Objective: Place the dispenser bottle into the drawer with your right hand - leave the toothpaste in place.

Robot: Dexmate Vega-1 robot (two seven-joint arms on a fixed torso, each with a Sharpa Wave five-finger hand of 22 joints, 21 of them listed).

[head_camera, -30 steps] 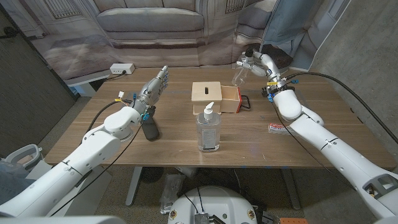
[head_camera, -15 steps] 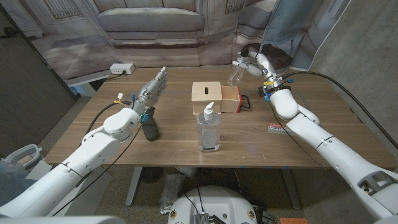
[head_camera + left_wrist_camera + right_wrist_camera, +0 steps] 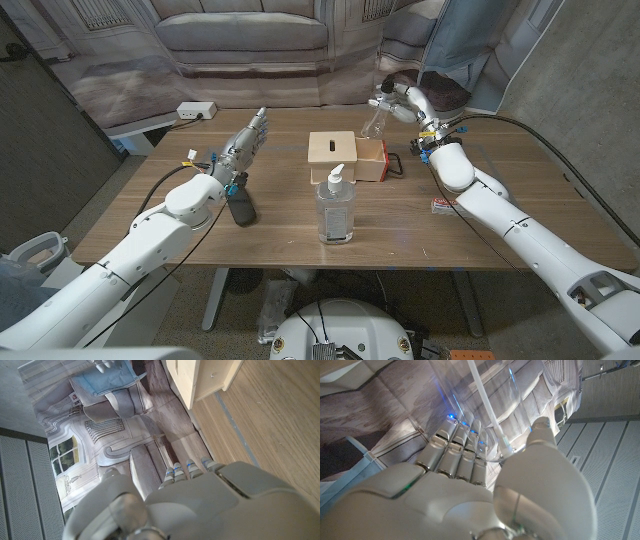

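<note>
A wooden table (image 3: 200, 235) fills the middle of the scene. Two white robot arms reach over it from the near corners.

The left hand (image 3: 247, 143) is raised above the table's left part, its fingers straight, close side by side and holding nothing. In the left wrist view the back of that hand (image 3: 200, 505) is seen, with the corner of the pale wooden drawer box (image 3: 200, 377) beyond its fingertips.

The right hand (image 3: 398, 99) is lifted at the far right of the table and grips a clear dispenser bottle (image 3: 374, 120). The bottle hangs tilted below the fingers, in the air just above the far right corner of the drawer box (image 3: 335, 157). In the right wrist view the fingers (image 3: 455, 455) and thumb wrap the clear bottle wall (image 3: 485, 390), with its thin white inner tube running between them.

The box stands at the table's centre. Its reddish drawer (image 3: 372, 160) is pulled out toward the right hand's side and ends in a black handle (image 3: 396, 165).

A second, larger clear pump bottle (image 3: 335, 208) stands upright on the table, nearer than the box and well apart from both hands.

A dark object (image 3: 240, 208) lies on the table beneath the left wrist.

A small red and white toothpaste (image 3: 445, 205) lies flat on the table under the right forearm, apart from the fingers.
</note>
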